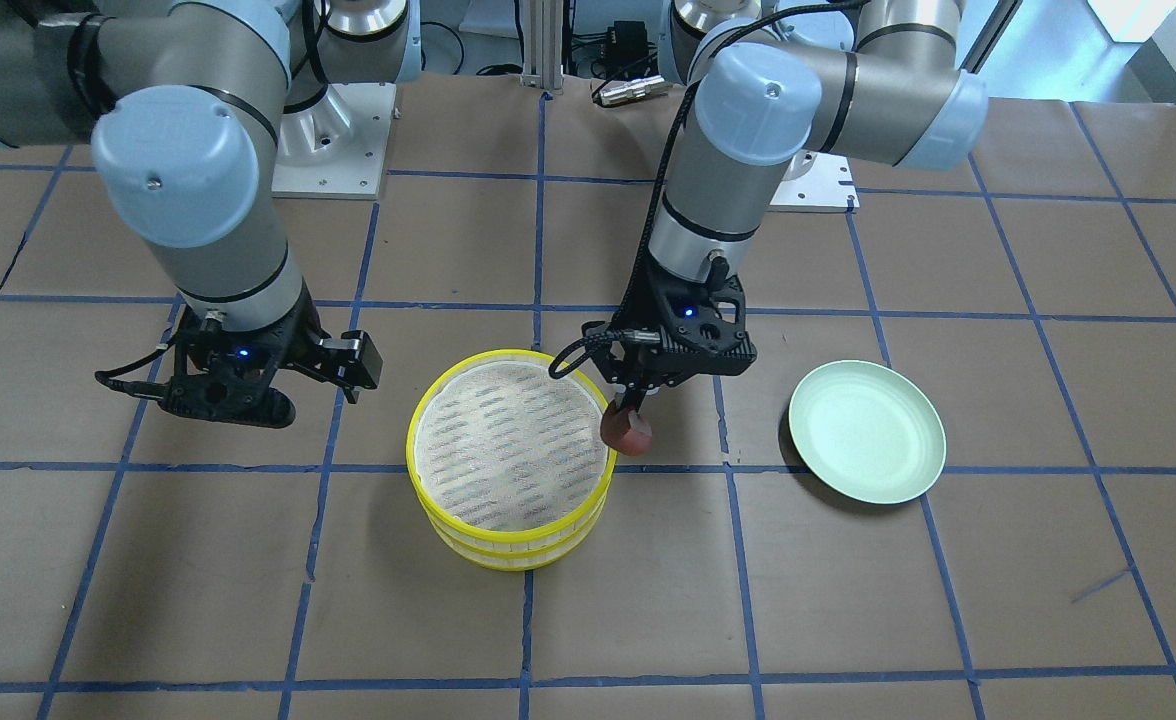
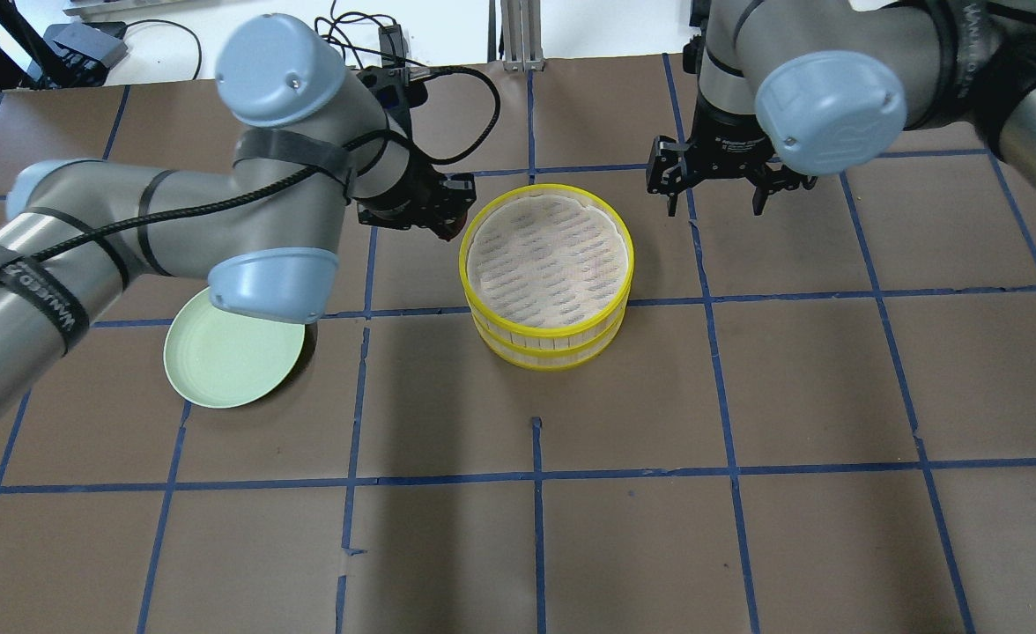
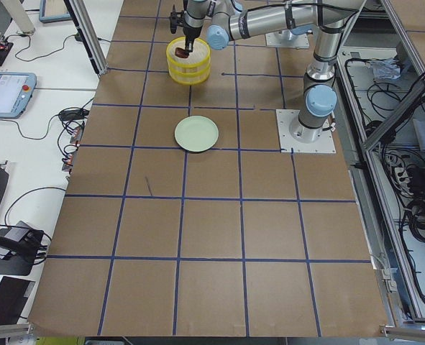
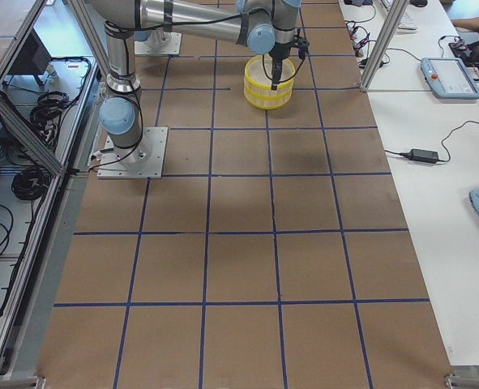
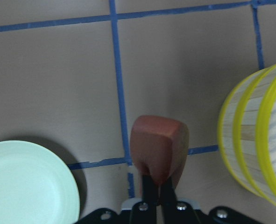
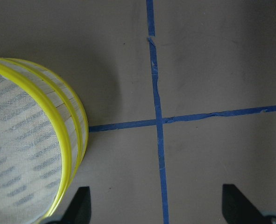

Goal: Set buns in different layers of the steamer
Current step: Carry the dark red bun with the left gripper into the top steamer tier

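the left arm's fingers [image 5: 147,185], clenched on the reddish-brown bun [image 1: 626,431] hanging long-axis down, hold it just left of the stacked steamer layers [image 1: 511,354], midway in from the bench [image 1: 648,600]'s robot-side edge, nearer than the right arm's fingers [image 6: 80,206], spread and released beyond the stack.

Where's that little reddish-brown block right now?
In the front-facing view, the small reddish-brown rectangular bun hangs pinched by the fingers of the left gripper, just right of the stacked yellow-rimmed steamer trays, between them and the pale green plate.
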You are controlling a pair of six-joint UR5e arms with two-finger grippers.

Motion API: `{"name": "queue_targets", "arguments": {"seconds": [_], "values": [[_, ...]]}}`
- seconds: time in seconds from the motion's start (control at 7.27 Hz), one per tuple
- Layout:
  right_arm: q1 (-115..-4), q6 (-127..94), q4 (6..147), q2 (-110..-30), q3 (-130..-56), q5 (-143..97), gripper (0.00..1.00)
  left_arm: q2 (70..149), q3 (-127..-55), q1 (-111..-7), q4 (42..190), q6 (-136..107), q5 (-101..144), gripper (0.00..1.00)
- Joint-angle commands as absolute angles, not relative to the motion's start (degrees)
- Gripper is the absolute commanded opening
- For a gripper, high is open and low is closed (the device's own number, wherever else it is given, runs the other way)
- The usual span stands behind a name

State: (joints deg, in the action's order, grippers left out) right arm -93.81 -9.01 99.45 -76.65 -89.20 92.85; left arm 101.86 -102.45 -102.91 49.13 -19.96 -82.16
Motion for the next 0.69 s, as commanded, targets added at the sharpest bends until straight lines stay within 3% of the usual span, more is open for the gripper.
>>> {"name": "queue_targets", "arguments": {"seconds": [0.0,0.14,0.55], "values": [[-92.64,-8.00,98.00,-78.22,-89.21,92.20,1.00,105.90,-101.78,-106.52,45.70,-26.10,-82.35,0.83],[-92.64,-8.00,98.00,-78.22,-89.21,92.20,1.00,106.00,-101.69,-106.52,45.79,-26.19,-82.18,1.00],[-92.55,-8.00,96.78,-78.57,-89.12,92.20,1.00,105.65,-102.13,-106.52,46.49,-24.53,-82.79,1.00]]}}
